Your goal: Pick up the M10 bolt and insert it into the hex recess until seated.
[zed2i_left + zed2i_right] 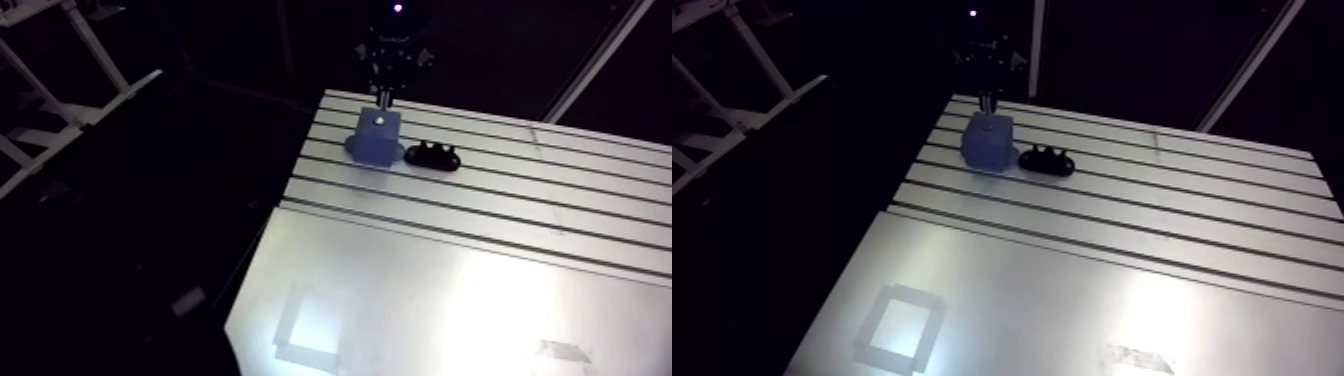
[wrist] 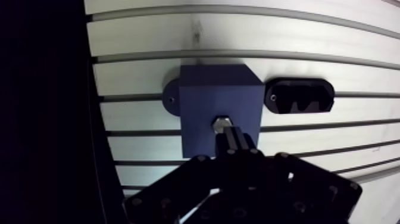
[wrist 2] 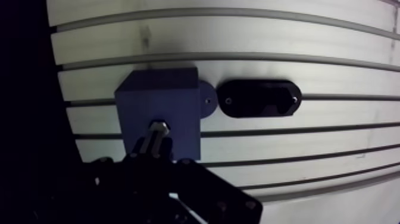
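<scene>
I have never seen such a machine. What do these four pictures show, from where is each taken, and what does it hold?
This is one robot arm working at a slotted metal table. Two pictures come from a camera on the arm's upper part, seeing the table from afar. The other two come from a camera on the wrist, looking down past the gripper, its two-fingered hand. On the table stand a blue block and, beside it, a black holder. The gripper is shut on a metal bolt, held over the block. Whether the bolt is already seated in the block, I cannot tell.
</scene>
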### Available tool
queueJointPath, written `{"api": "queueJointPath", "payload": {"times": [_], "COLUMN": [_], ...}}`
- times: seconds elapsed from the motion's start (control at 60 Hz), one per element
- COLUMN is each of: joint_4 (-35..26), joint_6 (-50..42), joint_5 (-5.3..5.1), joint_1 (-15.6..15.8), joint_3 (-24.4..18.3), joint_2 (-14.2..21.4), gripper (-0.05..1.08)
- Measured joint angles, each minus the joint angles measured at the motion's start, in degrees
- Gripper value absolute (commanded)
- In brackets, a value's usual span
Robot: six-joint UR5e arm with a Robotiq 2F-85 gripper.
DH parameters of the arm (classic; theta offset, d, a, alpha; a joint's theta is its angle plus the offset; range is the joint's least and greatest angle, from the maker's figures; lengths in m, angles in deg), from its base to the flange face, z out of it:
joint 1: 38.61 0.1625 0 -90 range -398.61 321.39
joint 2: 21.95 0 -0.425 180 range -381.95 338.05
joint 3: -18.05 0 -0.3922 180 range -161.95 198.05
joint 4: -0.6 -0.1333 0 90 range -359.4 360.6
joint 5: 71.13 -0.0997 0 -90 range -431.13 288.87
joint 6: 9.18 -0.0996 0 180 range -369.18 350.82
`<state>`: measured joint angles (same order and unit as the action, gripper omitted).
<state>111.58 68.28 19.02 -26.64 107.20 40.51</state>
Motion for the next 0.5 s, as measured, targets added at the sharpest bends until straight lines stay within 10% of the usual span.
{"api": "queueJointPath", "payload": {"times": [0.5], "joint_4": [0.2], "joint_6": [0.1], "joint_5": [0.17], "joint_1": [0.1], "joint_3": [0.5], "joint_2": [-0.5], "gripper": [1.08]}}
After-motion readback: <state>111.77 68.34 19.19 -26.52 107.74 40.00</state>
